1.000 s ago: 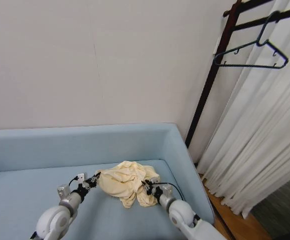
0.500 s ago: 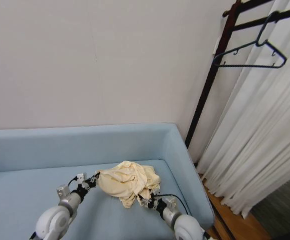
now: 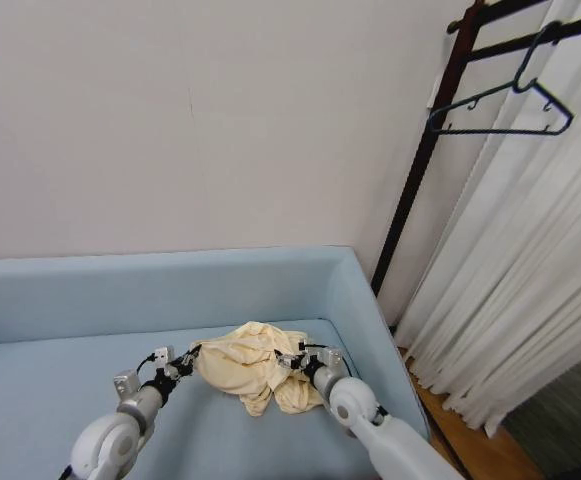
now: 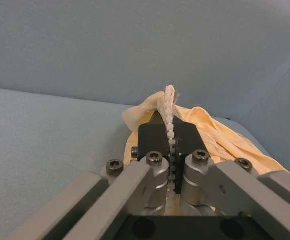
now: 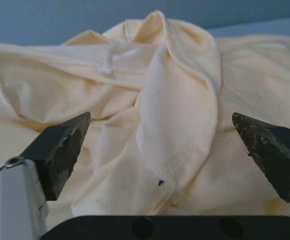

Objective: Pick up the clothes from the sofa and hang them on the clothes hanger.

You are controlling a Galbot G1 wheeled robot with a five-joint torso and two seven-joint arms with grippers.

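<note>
A crumpled pale yellow garment lies on the light blue sofa seat near its right end. My left gripper is shut on the garment's left edge; in the left wrist view the fingers pinch a fold of the cloth. My right gripper is at the garment's right side, open, with its fingertips spread wide around a raised fold of the garment. A black clothes hanger hangs from the dark rack high at the right.
The sofa's right armrest rises just beside the garment. White curtains hang behind the rack at the right. A plain wall stands behind the sofa backrest. Wooden floor shows beyond the sofa.
My right gripper has moved a little at the garment's right side. The left gripper has kept its hold and the garment has barely shifted.
</note>
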